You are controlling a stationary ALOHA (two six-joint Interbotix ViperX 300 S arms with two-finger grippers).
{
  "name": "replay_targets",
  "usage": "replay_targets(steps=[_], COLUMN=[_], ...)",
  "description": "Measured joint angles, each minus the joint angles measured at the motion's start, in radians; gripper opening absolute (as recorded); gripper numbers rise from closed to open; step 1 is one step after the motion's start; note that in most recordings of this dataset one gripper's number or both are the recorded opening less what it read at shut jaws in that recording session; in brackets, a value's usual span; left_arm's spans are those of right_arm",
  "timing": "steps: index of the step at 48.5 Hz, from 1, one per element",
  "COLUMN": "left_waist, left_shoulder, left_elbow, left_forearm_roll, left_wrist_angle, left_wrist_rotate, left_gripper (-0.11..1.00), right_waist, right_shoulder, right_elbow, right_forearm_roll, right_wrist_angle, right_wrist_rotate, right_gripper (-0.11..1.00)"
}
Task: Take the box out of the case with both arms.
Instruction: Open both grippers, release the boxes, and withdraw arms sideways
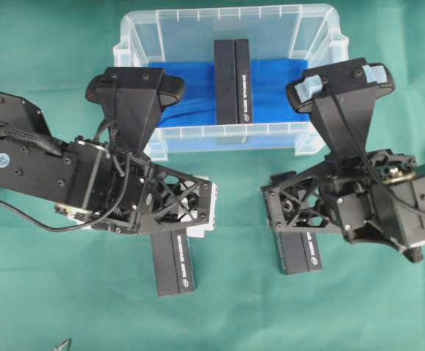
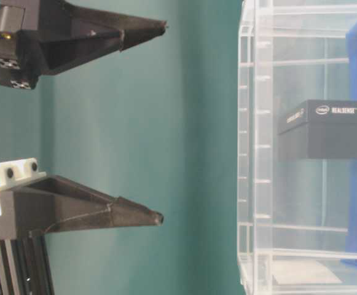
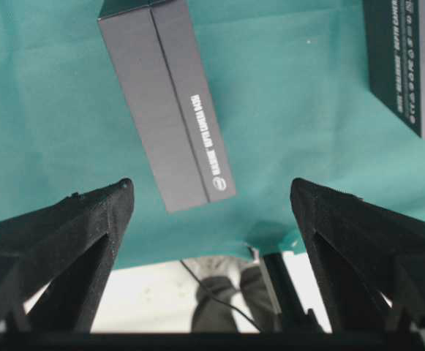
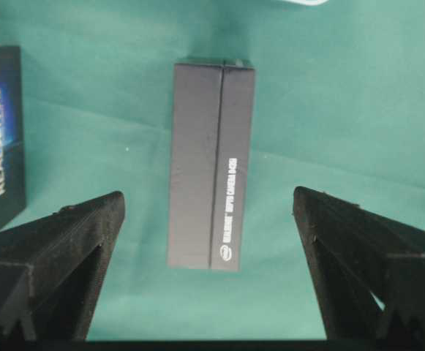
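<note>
overhead: a dark box [image 1: 232, 80] is seen upright in the clear case [image 1: 230, 139] at top centre; two more boxes [image 1: 173, 265] lie on the green desk [image 1: 51, 292] below.
left wrist: the left tool [image 3: 212, 191] is spread wide, empty.
right wrist: the right tool [image 4: 208, 201] is likewise wide and empty.

left gripper [image 3: 211, 191] jaws spread wide and empty above green cloth [image 3: 51, 110], a dark grey box [image 3: 167, 99] lying tilted between the fingertips [image 3: 121, 191], second dark box [image 3: 410, 58] cut off at upper right edge.
</note>
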Motion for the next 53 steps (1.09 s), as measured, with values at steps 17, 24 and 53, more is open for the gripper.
replay_targets(steps=[17, 24, 53], left_waist=[-0.011, -0.025, -0.074], left_shoulder=[-0.049, -0.103, -0.383], left_elbow=[0.035, 0.089, 0.38], left_forearm_roll=[-0.002, -0.002, -0.005], left_wrist_angle=[0.008, 0.009, 0.031], left_wrist_rotate=[-0.011, -0.035, -0.132], left_gripper=[0.9, 0.9, 0.9], right_waist=[0.0, 0.0, 0.005], right_shoulder=[-0.032, -0.071, -0.367], right_elbow=[0.023, 0.063, 0.318], right_forearm_roll=[0.02, 0.029, 0.046], right_wrist_angle=[0.002, 0.002, 0.009], right_wrist_rotate=[-0.023, -0.018, 0.015], right_gripper=[0.9, 0.9, 0.89])
